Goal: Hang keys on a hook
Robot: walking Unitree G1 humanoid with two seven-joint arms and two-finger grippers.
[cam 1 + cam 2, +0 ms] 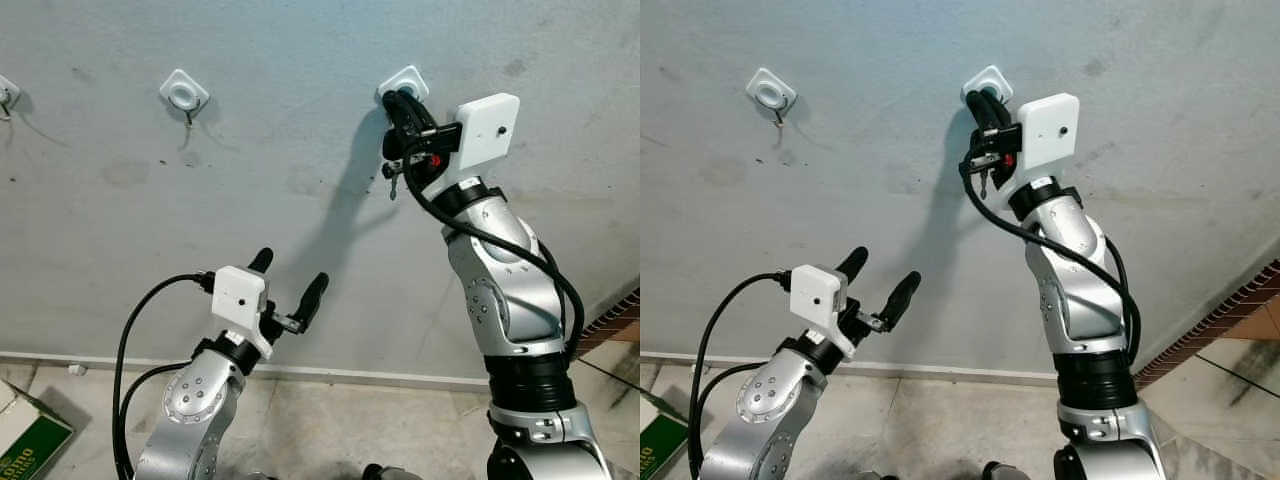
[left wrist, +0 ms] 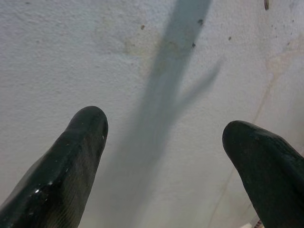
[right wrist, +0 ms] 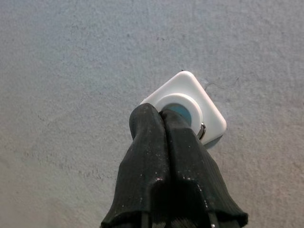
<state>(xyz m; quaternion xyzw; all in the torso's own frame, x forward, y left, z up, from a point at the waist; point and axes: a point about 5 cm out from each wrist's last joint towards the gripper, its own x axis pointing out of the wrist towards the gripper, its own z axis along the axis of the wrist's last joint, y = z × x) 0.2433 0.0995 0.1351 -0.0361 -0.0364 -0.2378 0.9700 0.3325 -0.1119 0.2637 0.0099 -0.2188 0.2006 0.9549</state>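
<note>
On the floor at far left lies a green box (image 1: 25, 445), near the wall's base. Higher on the grey wall (image 1: 300, 230) a white square hook (image 1: 184, 93) is mounted, its metal prong hanging bare. Below it, the left gripper (image 1: 290, 285) is raised toward the wall with its jaws released and spread wide, holding nothing. Further right, the right gripper (image 3: 161, 118) reaches up with its jaws clenched together, their tips touching a second white hook (image 3: 187, 107). The keys (image 1: 395, 180) dangle just beneath that hook, under the right gripper's fingers; whether they are clamped or already hooked I cannot tell.
</note>
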